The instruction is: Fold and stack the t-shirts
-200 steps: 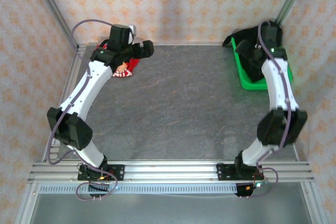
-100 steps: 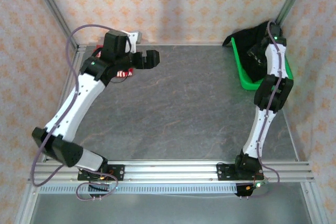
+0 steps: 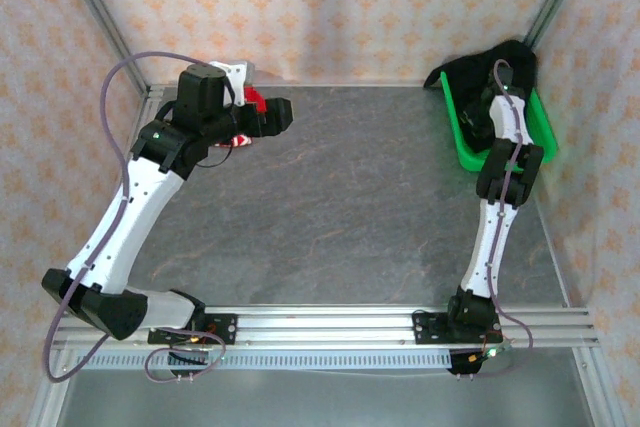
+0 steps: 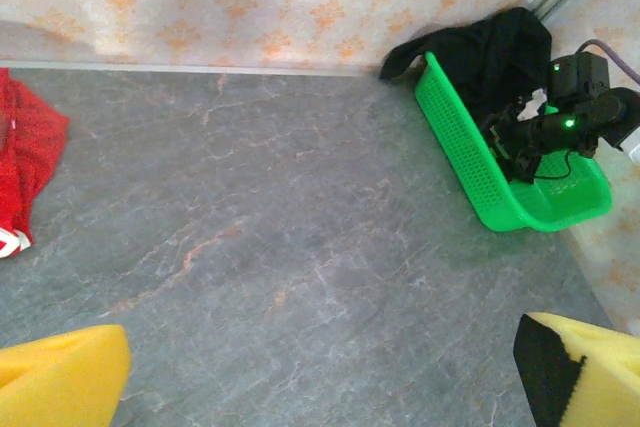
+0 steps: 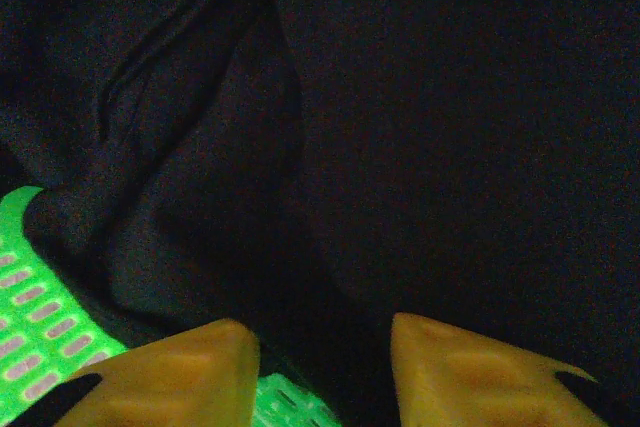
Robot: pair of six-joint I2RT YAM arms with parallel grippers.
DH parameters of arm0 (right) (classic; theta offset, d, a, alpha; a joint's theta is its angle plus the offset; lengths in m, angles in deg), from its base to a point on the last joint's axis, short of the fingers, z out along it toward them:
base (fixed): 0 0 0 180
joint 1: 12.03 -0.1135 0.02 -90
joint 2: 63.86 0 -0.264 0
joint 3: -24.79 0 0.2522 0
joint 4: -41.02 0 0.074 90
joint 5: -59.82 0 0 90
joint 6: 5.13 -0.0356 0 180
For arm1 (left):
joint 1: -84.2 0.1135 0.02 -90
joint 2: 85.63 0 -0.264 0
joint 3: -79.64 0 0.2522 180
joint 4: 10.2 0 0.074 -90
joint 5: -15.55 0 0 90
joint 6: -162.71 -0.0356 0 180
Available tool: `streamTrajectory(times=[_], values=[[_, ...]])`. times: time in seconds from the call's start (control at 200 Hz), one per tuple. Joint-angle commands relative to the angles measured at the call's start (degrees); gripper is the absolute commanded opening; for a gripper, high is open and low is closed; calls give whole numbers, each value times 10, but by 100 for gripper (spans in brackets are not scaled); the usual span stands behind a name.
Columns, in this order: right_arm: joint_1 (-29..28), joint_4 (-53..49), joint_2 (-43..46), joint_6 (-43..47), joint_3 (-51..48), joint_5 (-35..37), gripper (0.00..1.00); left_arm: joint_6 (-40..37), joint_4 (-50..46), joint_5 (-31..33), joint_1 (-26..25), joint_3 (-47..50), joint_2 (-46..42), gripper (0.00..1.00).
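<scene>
The large plain black cloth t-shirt (image 5: 420,97) lies heaped in the green plastic mesh basket (image 4: 468,162) at the far right corner of the grey stone-patterned table (image 3: 340,197). It spills over the basket's far rim. The right gripper (image 5: 323,352) is down on it, and its yellow fingers (image 5: 190,367) are partly apart with dark fabric between them. Whether they pinch the cloth cannot be told. The smaller red printed cloth t-shirt (image 4: 22,162) lies crumpled at the far left, near the left gripper (image 4: 320,372), whose jaws stand wide apart and empty.

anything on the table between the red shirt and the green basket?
Nothing. In the left wrist view the table runs bare from the red shirt to the basket; the top external view agrees.
</scene>
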Motion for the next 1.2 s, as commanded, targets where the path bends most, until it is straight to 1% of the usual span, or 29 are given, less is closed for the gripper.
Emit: streamTrajectory(times=[0.0,0.05,0.105,0.17,0.29,0.42,0.48,0.54,0.62,0.671,0.756,0.886,0.961,1.041,1.191], values=[[-7,17,-32,-34,0,12,22,0,-17,29,0,-3,5,100],[-8,22,-30,-39,3,19,9,-2,-19,34,0,-3,5,100],[-7,34,-21,-44,5,19,0,-3,-22,41,0,-2,6,100],[-8,58,2,-53,1,11,0,-5,-22,47,1,0,6,100],[-13,146,78,-61,-33,-13,0,-4,-12,59,2,9,4,100],[-23,170,143,-51,-15,-37,0,-1,6,68,9,17,7,100],[-18,261,181,-125,-88,-85,0,1,10,69,16,16,14,100],[-24,277,210,-138,-114,-92,0,5,17,67,23,12,21,100],[-46,314,248,-139,-136,-85,0,15,39,53,34,10,31,100],[-53,324,259,-153,-135,-94,0,20,52,42,38,7,41,100],[-66,341,277,-181,-139,-113,0,21,61,25,40,-10,64,100],[-92,382,323,-203,-166,-118,0,22,70,-1,39,-40,98,100],[-106,354,340,-177,-138,-112,0,22,71,-10,41,-59,113,100],[-121,315,343,-156,-76,-118,0,17,71,-20,41,-77,125,100],[-146,253,321,-142,86,-135,0,18,79,-30,47,-97,139,100]])
